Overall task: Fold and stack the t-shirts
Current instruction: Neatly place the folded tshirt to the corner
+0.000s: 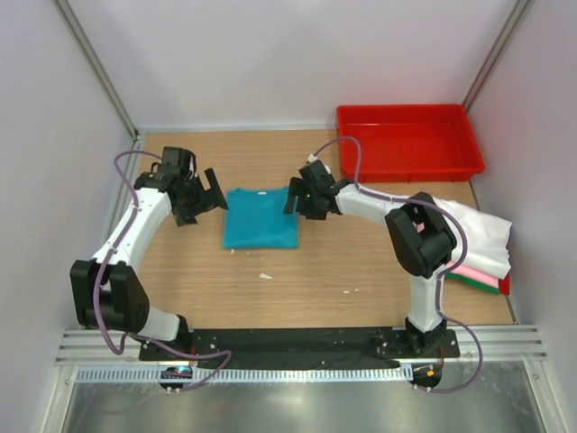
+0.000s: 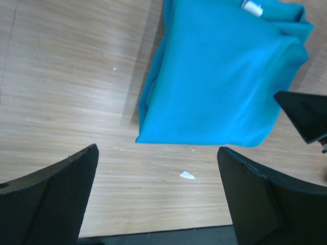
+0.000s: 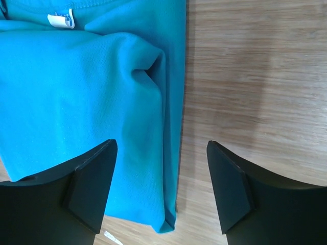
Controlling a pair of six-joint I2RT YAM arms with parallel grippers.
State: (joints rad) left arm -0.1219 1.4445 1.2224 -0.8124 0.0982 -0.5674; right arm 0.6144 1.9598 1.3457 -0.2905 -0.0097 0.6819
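Top external view: we see the teal t-shirt (image 1: 261, 218) lying folded into a compact rectangle near the middle of the table (image 1: 297, 289), flanked by both arms.
Left gripper (image 1: 215, 191): jaws spread wide and empty, standing just off the shirt's left edge. In the left wrist view the cloth lies ahead of the fingers (image 2: 66, 194), not between them.
Right gripper (image 1: 294, 195): jaws apart, holding nothing. In the right wrist view the shirt's right edge runs under the gap. We cannot tell whether the fingertips touch the cloth or only hang over it.
Neck label (image 3: 61, 19): small and white, showing at the far end of the folded shirt.
Stack: a white t-shirt (image 1: 478, 230) lies over a pink t-shirt (image 1: 478, 269) and a green t-shirt (image 1: 471, 281) at the right edge of the table, well apart from the teal one.
Red tray (image 1: 410, 110): at the far right corner — no part of this step.
Step in hand: as we judge it, folding of the teal shirt is done or nearly so, and stacking is not yet begun.
Next move: we would close on the folded edge, gathering all layers so the fold holds, then carry it right onto the stack — squarely, so the pile stays even.
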